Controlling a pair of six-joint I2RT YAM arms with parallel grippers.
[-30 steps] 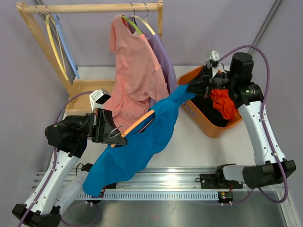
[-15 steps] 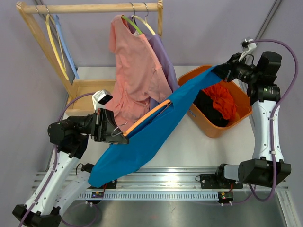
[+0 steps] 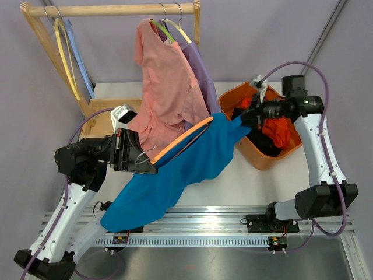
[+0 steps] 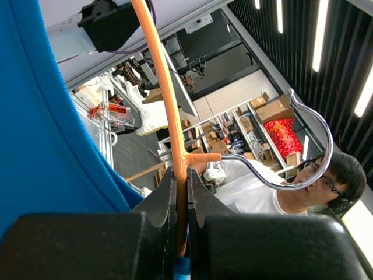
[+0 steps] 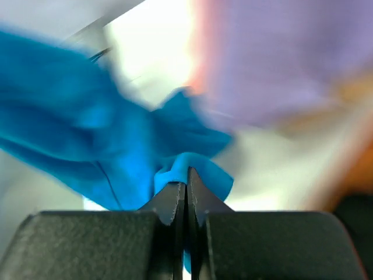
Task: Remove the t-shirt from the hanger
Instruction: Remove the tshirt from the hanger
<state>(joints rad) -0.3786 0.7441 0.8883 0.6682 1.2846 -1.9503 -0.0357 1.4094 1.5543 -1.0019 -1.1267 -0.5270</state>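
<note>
A blue t-shirt hangs slack between my two arms above the table. Its orange hanger with a metal hook shows bare along its upper arm, while the lower part stays inside the shirt. My left gripper is shut on the hanger's neck, just below the hook. In the left wrist view the orange hanger runs up from between my left gripper, with blue t-shirt to its left. My right gripper is shut on a fold of the shirt at the basket's left rim. The blurred right wrist view shows my right gripper pinching the blue t-shirt.
A wooden rack stands at the back with a pink shirt and a purple shirt hanging from it. Two bare hangers hang at its left end. An orange basket holding red clothes and black ones sits at the right.
My right gripper came down and to the left from high over the basket, still holding the shirt. The shirt went slack and more of the orange hanger shows. The left arm barely moved.
</note>
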